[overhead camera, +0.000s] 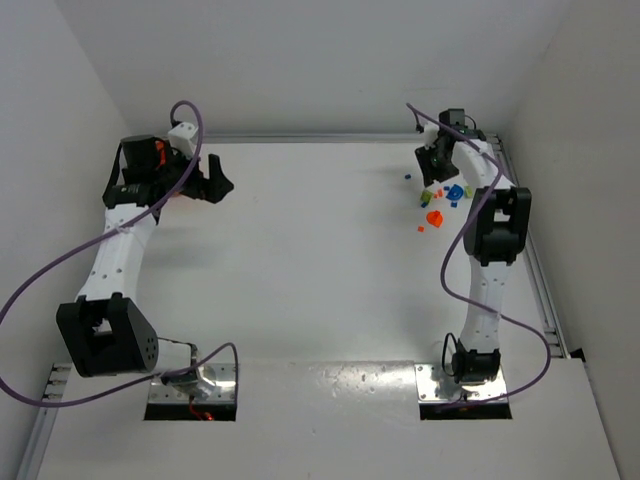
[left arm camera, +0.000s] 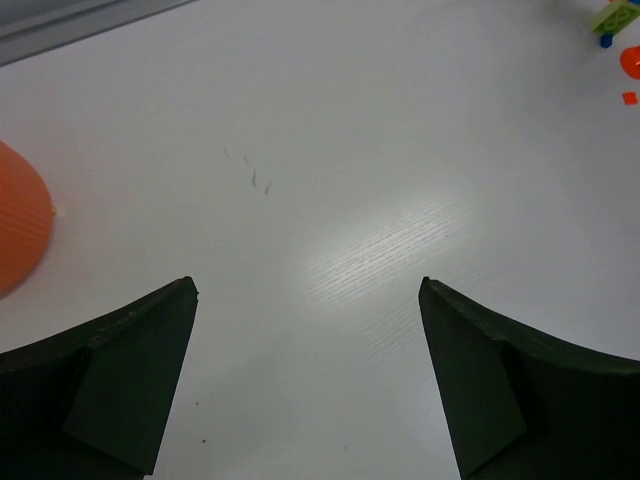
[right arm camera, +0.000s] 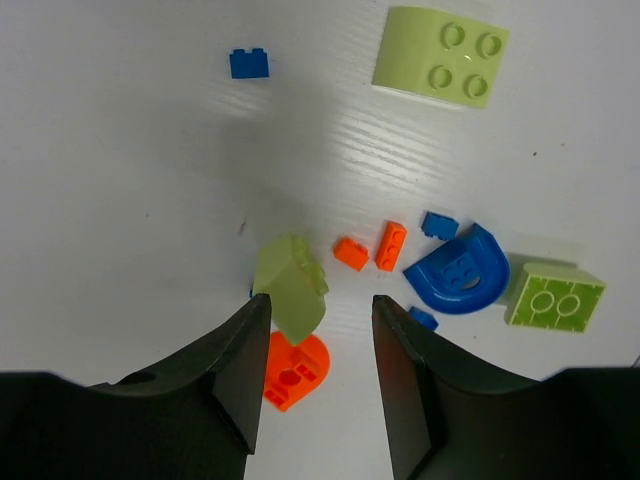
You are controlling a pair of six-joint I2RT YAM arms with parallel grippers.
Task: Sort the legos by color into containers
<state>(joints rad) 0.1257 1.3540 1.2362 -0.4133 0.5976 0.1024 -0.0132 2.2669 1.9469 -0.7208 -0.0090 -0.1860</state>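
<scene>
Brick (right arm camera: 288, 288) of yellow-green lies between parted jaws of right tool (right arm camera: 320, 302), close beside one

Robotics laboratory test cell. Bare white walls (overhead camera: 300, 60) enclose a plain white table (overhead camera: 320, 300) beyond and beside the left gripper (overhead camera: 218, 186) and right gripper (overhead camera: 432, 172). Around them: metal base plates (overhead camera: 222, 378), purple cables (overhead camera: 200, 135), aluminium edge rail (overhead camera: 547, 300).

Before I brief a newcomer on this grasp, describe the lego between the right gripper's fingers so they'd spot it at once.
At the table's far right, the right gripper hangs over scattered legos. Between its fingers lies a pale yellow-green brick, beside an orange rounded piece. Unlike the other green bricks, it is wedge-shaped, studs showing along one side.
</scene>
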